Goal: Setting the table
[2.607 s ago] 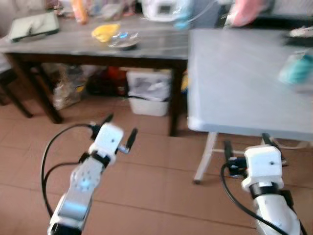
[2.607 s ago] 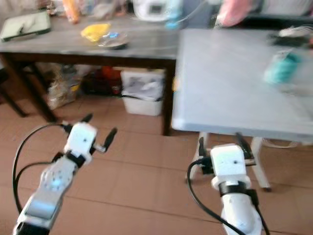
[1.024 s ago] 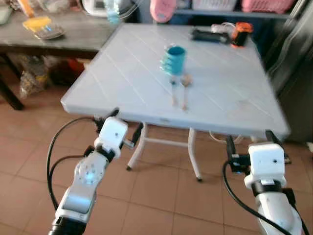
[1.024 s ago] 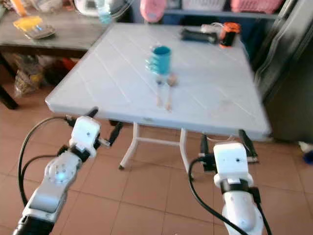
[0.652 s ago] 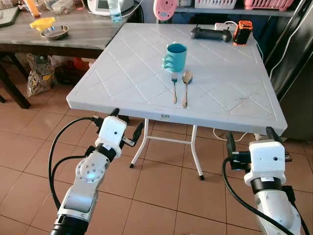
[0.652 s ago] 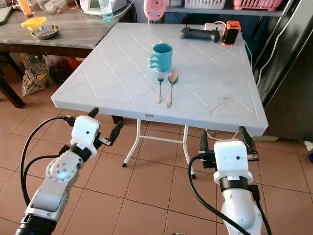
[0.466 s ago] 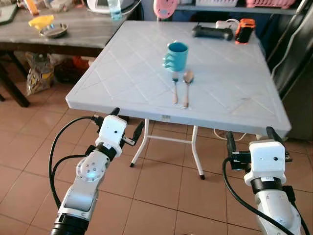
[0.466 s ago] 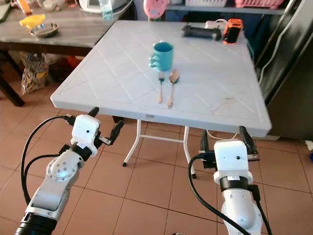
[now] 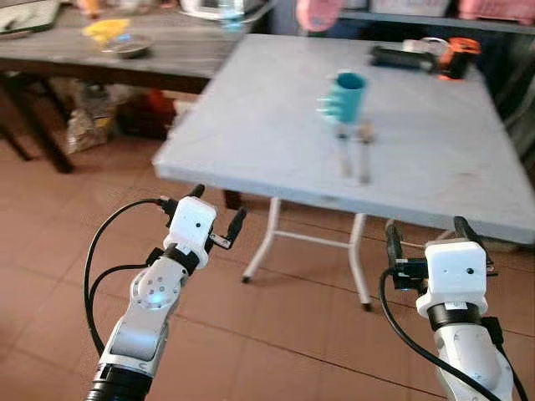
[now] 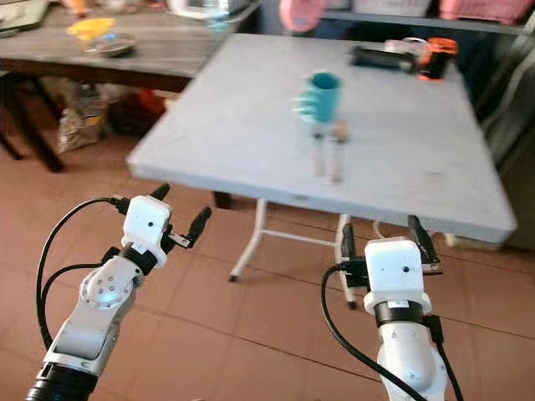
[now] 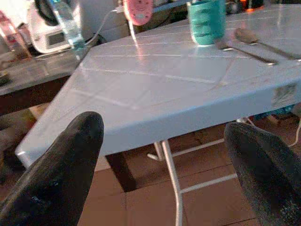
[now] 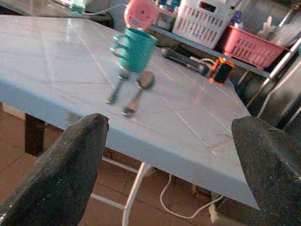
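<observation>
The left gripper [image 9: 216, 217] and right gripper [image 9: 426, 240] are held over tiled floor [image 9: 58, 251], short of the white table's [image 9: 251, 125] near edge; both are spread wide and nothing is gripped. Open floor lies between the grippers and the table legs. On the table, well back from its near edge, a teal cup [image 9: 344, 97] stands, with a fork [image 9: 343, 155] and spoon [image 9: 364, 154] lying side by side just in front of it. A dark wooden table [image 9: 167, 54] adjoins the white table's far left corner.
</observation>
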Available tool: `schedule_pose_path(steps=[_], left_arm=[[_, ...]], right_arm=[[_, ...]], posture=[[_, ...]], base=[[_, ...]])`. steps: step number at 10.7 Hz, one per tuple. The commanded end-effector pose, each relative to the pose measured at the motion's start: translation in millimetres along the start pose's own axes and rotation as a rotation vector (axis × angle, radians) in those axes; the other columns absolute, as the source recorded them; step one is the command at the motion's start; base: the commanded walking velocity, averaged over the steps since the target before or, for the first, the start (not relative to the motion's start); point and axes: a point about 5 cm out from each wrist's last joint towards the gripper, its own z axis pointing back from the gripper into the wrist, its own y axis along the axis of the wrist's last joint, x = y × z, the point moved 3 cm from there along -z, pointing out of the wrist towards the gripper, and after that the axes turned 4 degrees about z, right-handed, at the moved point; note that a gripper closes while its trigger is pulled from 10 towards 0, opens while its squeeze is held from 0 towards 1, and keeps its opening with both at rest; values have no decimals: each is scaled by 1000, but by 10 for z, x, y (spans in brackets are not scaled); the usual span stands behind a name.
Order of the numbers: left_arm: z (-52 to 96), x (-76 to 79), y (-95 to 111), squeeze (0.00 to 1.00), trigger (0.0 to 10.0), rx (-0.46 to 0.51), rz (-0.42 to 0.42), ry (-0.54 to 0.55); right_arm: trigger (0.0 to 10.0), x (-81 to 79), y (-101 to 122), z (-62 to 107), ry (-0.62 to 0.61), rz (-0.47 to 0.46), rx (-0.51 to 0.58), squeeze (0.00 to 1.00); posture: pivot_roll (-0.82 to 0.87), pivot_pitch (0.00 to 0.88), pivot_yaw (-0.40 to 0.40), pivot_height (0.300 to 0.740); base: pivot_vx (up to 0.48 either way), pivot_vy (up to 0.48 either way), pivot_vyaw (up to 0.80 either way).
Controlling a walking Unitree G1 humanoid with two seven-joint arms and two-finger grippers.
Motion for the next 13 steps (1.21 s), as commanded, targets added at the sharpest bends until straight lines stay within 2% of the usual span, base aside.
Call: schedule_pose_path(steps=[1, 5, 7, 10, 13], left_arm=[[7, -7, -34, 0, 10000, -22, -4, -10], [-2, 5, -38, 0, 10000, -26, -11, -17], [-5, 19, -25, 0, 10000, -14, -30, -23], [-76, 35, 73, 0, 10000, 26, -15, -12], [-96, 68, 97, 0, 10000, 30, 30, -44]], right_arm=[[10000, -10, -3, 11, 5, -5, -4, 0], [10000, -3, -10, 23, -4, -6, -8, 0], [10000, 4, -19, 36, -9, -6, -12, 0], [10000, 25, -28, 43, -20, -4, -15, 0], [10000, 33, -32, 47, -27, -2, -17, 0]], posture=[[-46, 123, 51, 740], [-50, 127, 58, 740], [-50, 129, 60, 740], [-50, 129, 60, 740], [-52, 130, 61, 740]], base=[[0, 412, 0], [0, 456, 0], [0, 0, 0], [0, 0, 0], [0, 0, -800]])
